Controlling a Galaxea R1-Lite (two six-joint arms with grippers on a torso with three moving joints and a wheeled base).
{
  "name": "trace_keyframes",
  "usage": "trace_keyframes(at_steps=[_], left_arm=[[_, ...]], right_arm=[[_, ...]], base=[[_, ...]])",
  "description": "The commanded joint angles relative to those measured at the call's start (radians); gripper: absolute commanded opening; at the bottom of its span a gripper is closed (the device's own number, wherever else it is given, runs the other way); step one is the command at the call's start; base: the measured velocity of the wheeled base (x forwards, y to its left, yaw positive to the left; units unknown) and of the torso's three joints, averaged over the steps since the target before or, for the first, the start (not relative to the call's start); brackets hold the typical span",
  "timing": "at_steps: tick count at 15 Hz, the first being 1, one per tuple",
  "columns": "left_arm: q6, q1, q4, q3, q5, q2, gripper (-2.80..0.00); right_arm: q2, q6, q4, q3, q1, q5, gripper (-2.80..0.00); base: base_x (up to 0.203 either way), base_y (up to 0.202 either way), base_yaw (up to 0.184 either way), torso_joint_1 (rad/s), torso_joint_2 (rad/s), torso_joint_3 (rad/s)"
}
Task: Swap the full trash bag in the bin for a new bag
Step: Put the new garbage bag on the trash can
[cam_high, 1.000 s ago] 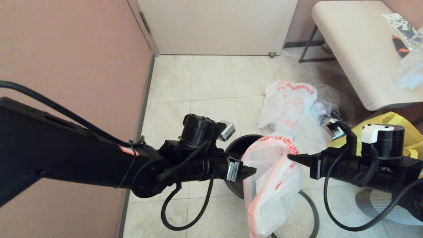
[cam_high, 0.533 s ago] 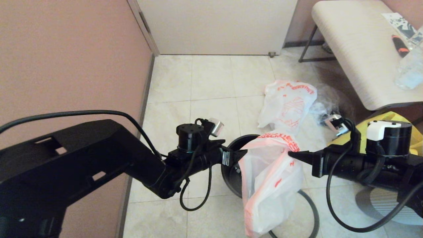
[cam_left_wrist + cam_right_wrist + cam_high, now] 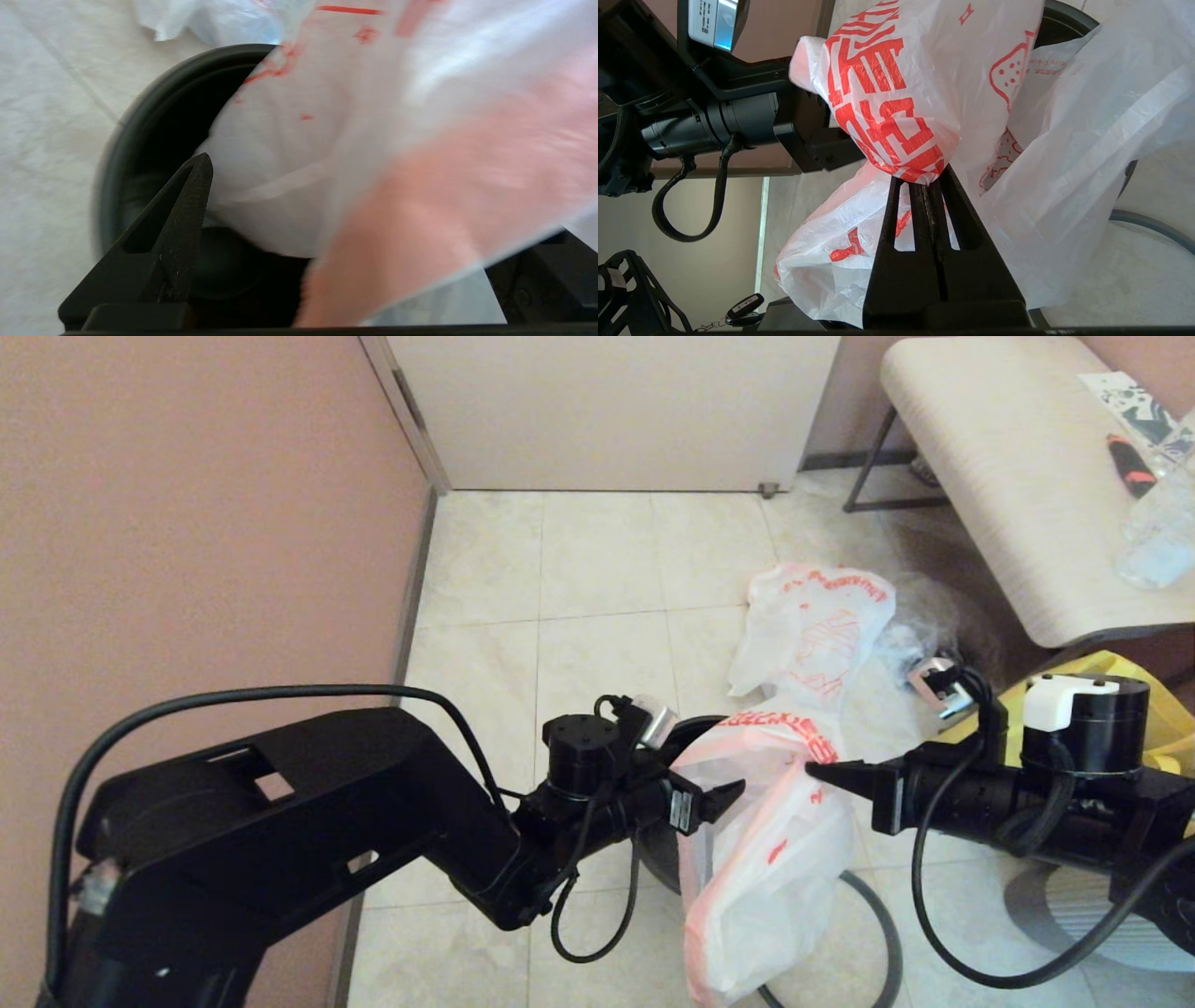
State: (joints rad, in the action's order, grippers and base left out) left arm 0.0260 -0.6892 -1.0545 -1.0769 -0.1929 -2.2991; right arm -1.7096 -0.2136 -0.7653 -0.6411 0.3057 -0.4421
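My right gripper (image 3: 814, 771), clamped on the thin limp white plastic bag (image 3: 770, 859) hanging over the small black round bin (image 3: 140, 140), could tear it if my spread left gripper (image 3: 728, 793) snags a fold.

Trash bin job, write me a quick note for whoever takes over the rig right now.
Right pincer: shut on the limp, thin white plastic new bag with red-orange print, holding it up over the small round black plastic bin.
Left pincer: open, at the bag's left edge above the bin, gripping nothing.
Lumpy white full trash bag: out, lying on the tiled floor behind the bin.
Thin dark-grey hoop: on the floor beside the bin.
Done: old bag removed.
Left: open the new bag, line the bin, likely refit the hoop.
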Motion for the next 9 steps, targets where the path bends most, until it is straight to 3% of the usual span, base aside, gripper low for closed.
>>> trace_keyframes(at_steps=[1, 9], left_arm=[[0.002, -0.016, -0.012, -0.009, 0.006, -0.008, -2.80], [0.009, 0.001, 0.010, 0.018, 0.002, 0.027, -2.80]], right_arm=[[-0.007, -0.001, -0.005, -0.003, 0.001, -0.003, -2.80], [-0.012, -0.025, -0.005, -0.022, 0.000, -0.003, -2.80]], base=[[0.000, 0.000, 0.000, 0.000, 0.00, 0.000], [0.000, 0.000, 0.000, 0.000, 0.00, 0.000]])
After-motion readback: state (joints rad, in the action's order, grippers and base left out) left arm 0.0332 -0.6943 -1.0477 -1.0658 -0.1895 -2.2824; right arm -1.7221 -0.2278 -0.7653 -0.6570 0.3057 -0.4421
